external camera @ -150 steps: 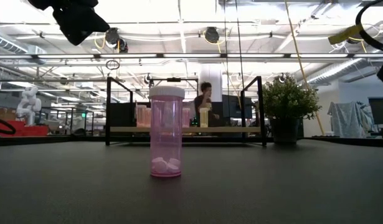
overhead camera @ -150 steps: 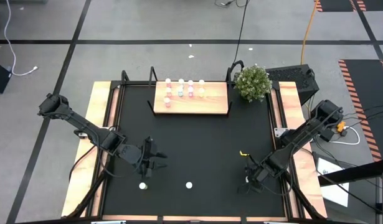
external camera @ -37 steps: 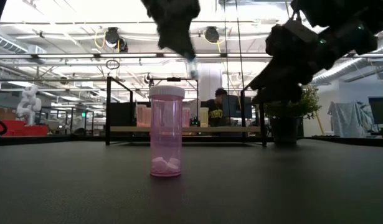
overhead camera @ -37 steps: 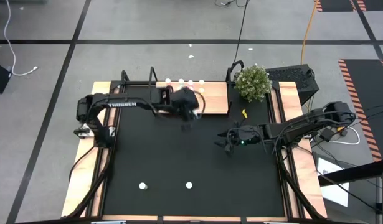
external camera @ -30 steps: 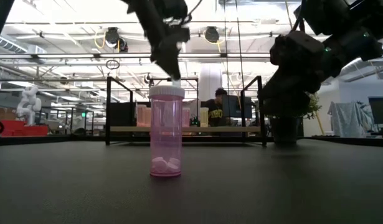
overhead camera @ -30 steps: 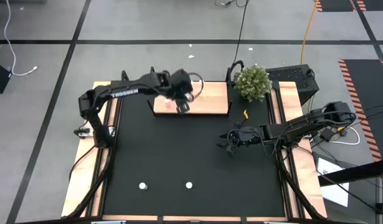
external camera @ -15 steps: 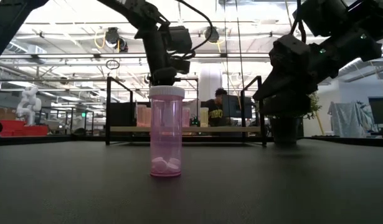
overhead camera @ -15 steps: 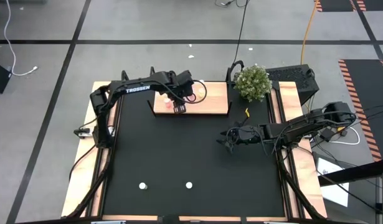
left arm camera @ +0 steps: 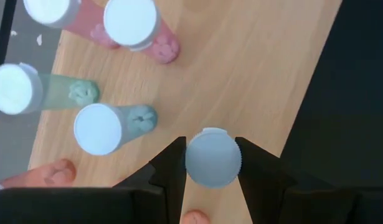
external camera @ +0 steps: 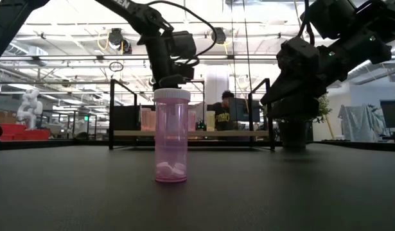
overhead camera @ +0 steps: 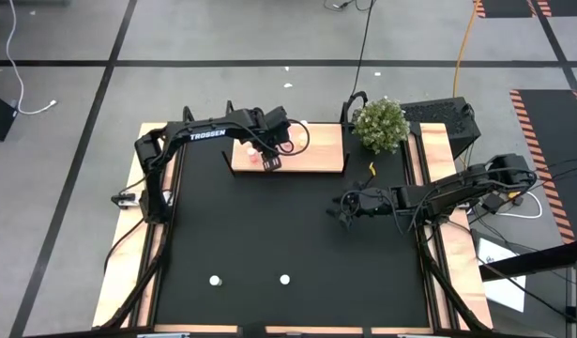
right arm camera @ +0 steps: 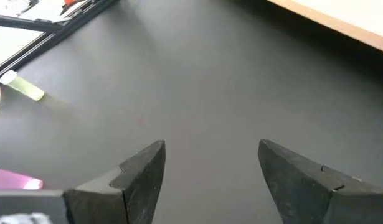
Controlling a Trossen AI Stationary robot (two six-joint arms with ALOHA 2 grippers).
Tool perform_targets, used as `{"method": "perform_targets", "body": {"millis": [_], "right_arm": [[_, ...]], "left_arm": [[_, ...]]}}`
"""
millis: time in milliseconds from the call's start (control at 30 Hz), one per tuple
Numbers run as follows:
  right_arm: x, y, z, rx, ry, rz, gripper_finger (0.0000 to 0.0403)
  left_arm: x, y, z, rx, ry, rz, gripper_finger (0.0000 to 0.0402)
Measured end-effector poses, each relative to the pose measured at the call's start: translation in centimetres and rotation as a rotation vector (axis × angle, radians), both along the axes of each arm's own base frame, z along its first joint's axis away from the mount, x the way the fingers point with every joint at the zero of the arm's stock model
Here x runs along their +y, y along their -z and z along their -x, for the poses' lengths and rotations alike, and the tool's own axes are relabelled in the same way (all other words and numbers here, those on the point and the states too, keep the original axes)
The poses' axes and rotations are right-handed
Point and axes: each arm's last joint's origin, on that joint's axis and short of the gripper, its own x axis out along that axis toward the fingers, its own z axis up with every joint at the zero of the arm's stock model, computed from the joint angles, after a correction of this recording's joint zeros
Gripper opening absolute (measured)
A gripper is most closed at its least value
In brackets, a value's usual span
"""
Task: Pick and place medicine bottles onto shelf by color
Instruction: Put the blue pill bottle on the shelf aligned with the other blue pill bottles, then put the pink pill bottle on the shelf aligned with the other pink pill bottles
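Note:
The light-wood shelf stands at the table's far edge and holds several white-capped bottles, pink and teal among them. My left gripper is over the shelf's near left part, shut on one small bottle; its white cap hides the body's colour. My right gripper is open and empty above the mat, right of centre. A pink bottle and a second bottle stand upright on the mat near the front edge. My left gripper pinches the bottle's white cap between its two fingers, one on each side of the cap. The fingers come from above, pointing down. The bottle is upright; the cap hides whether its base rests on the shelf.
A potted plant stands at the shelf's right end. Black brackets rise at the shelf's ends. The right wrist view shows a yellow bottle and a pink one on the mat. A person sits in the room beyond.
My left gripper has moved toward the table's far edge, from over the mat to over the shelf, and come down there; over the last half second it has kept still. It is now shut on the bottle.

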Motion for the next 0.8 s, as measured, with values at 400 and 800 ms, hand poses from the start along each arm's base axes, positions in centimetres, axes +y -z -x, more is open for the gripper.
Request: {"method": "perform_targets", "body": {"millis": [400, 800], "right_arm": [[0.2, 0.0, 0.0, 0.001, -0.053, -0.060, 0.0254], [0.3, 0.0, 0.0, 0.001, -0.084, -0.098, 0.0254]], "left_arm": [[-0.1, 0.5, 0.1, 0.009, -0.093, 0.041, 0.0163], [-0.2, -1.4, 0.4, -0.030, -0.090, 0.022, 0.0283]]}}
